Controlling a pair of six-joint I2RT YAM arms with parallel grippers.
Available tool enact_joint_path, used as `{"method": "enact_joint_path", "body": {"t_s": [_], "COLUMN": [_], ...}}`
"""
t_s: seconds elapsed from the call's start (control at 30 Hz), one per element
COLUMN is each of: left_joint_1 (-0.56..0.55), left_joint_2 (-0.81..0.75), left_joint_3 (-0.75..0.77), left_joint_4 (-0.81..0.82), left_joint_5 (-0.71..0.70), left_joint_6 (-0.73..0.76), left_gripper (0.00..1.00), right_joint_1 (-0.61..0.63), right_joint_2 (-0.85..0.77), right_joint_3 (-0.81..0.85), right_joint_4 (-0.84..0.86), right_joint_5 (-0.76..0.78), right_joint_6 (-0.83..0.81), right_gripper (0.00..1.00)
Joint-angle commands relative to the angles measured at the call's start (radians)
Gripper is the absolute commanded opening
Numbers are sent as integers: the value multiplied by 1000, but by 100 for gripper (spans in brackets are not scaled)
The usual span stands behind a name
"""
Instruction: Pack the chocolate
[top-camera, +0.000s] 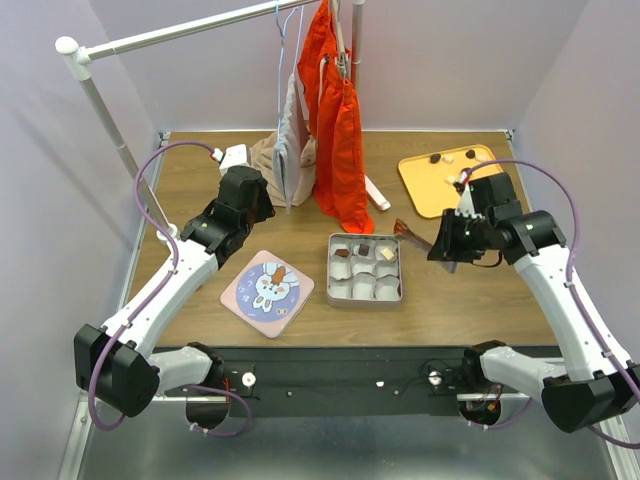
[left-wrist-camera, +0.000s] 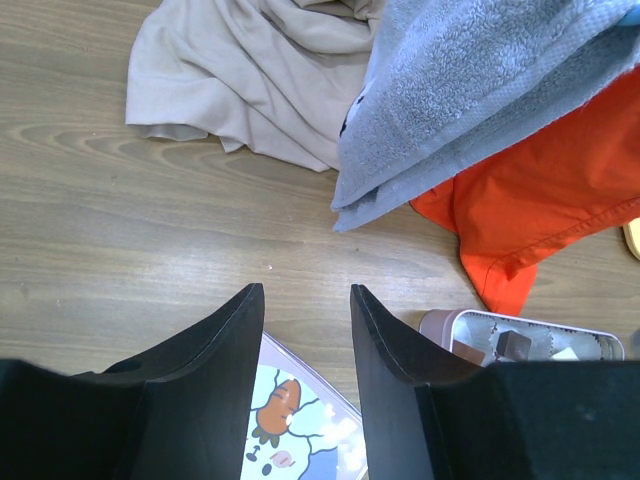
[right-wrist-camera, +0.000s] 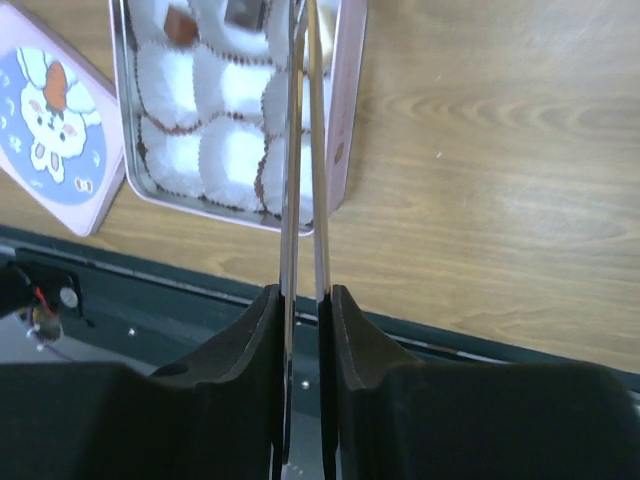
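Nearest, on the wooden counter (top-camera: 480, 290): a rabbit-print lid (top-camera: 267, 287) just left of an open tin (top-camera: 365, 302) of white paper cups (right-wrist-camera: 230, 150), with chocolate pieces (top-camera: 343, 253) in its far row. To the right, right end effector (right-wrist-camera: 303, 295) pinched narrow on thin metal tongs (right-wrist-camera: 303, 150). Left end effector (left-wrist-camera: 305, 295) parted partway, holding nothing, above the lid. Farther back, more chocolate pieces on a yellow tray (top-camera: 425, 195); a hanging orange garment (top-camera: 340, 150) beyond.

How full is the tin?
Partly full: the tin holds chocolates in its far row only; nearer paper cups sit empty.
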Motion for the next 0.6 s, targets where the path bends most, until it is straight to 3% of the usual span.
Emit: {"method": "enact_joint_path", "body": {"t_s": [0.0, 0.17, 0.33, 0.57], "left_joint_1": [5, 5, 5, 6], "left_joint_2": [-6, -23, -29, -44], "left_joint_3": [-11, -25, -26, -13], "left_joint_4": [3, 4, 4, -19], "left_joint_5": [-15, -31, -12, -28], "left_joint_6": [-3, 0, 11, 37], "left_gripper": [49, 49, 49, 49], "right_joint_1": [3, 3, -4, -174], "right_joint_2": [0, 90, 238, 384], "right_joint_3": [156, 283, 305, 274], "right_joint_4": [13, 45, 131, 324], "right_joint_5": [128, 310, 514, 417], "right_joint_6": [31, 45, 48, 51], "right_gripper": [22, 22, 31, 32]}}
